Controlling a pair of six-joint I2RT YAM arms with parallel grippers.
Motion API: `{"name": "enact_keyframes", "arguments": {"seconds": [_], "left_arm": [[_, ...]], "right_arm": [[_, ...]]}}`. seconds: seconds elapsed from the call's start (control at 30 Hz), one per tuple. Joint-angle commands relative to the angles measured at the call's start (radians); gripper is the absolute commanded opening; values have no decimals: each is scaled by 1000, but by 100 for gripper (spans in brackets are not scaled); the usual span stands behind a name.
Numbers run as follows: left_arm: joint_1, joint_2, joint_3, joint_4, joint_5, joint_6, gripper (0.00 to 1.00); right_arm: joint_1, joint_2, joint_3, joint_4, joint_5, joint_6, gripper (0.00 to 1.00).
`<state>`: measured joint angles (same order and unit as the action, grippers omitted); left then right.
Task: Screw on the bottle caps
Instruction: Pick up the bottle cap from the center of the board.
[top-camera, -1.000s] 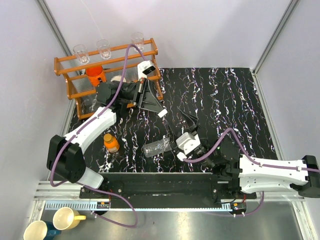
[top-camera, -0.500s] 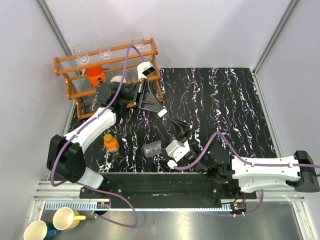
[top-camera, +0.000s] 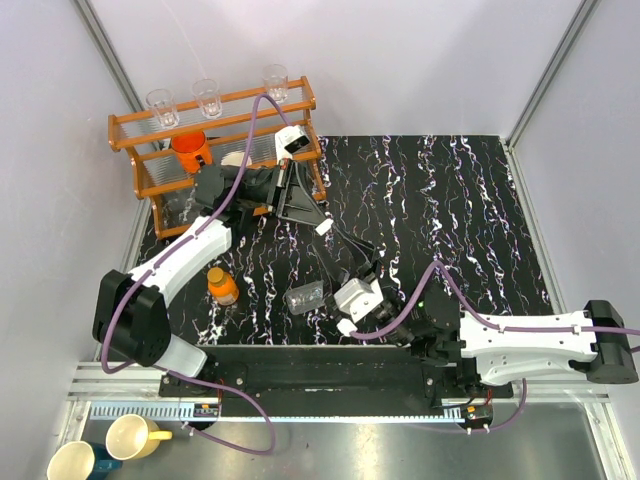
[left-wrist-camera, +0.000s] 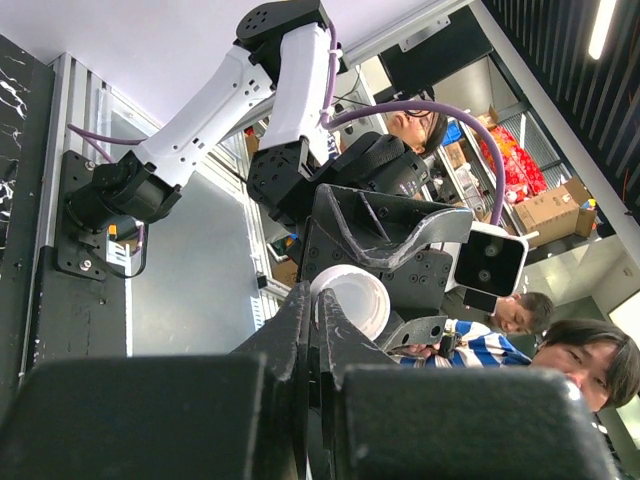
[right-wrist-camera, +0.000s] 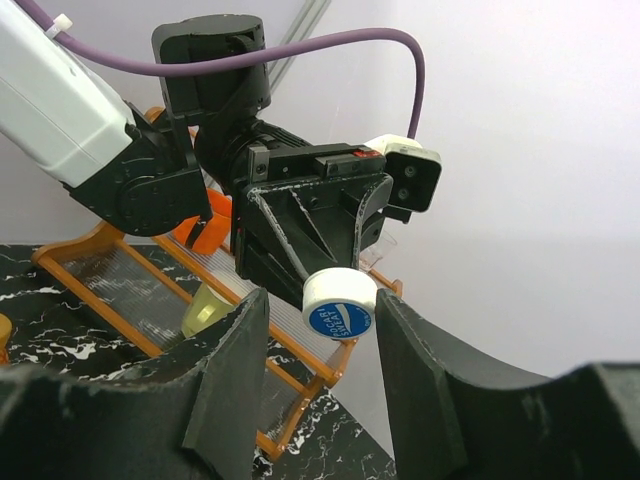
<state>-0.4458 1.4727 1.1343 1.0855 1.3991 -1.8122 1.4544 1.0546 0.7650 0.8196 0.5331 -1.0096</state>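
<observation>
The left gripper (left-wrist-camera: 312, 300) is clamped on the white cap (right-wrist-camera: 340, 305) just off the right end of the rack (top-camera: 215, 103). The cap's flat blue-labelled face is turned toward the right gripper (right-wrist-camera: 320, 300), whose fingers stand apart and empty. The clear bottle (top-camera: 304, 297) lies on its side on the bench (top-camera: 450, 200) in front of the rack, long axis roughly left to right.

Right of my right gripper (top-camera: 352, 256) and toward the far side, the table (top-camera: 470, 200) lies open to the walls. Far-left of it, my left gripper (top-camera: 322, 224), pinching the white cap (right-wrist-camera: 340, 305), blocks the path; the rack (top-camera: 215, 140) stands behind. Left: the clear bottle (top-camera: 305, 297), then the orange bottle (top-camera: 222, 285).
</observation>
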Motion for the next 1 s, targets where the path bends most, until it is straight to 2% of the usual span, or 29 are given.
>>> {"name": "enact_keyframes", "arguments": {"seconds": [0.0, 0.2, 0.37, 0.97], "left_arm": [[4, -40, -1, 16, -28, 21, 0], [2, -60, -13, 11, -29, 22, 0], [4, -80, -19, 4, -28, 28, 0], [4, -109, -25, -21, -28, 51, 0]], "right_arm": [[9, 13, 42, 70, 27, -15, 53], [11, 24, 49, 87, 28, -17, 49], [9, 38, 65, 64, 37, -9, 42], [9, 38, 50, 61, 76, 28, 45]]}}
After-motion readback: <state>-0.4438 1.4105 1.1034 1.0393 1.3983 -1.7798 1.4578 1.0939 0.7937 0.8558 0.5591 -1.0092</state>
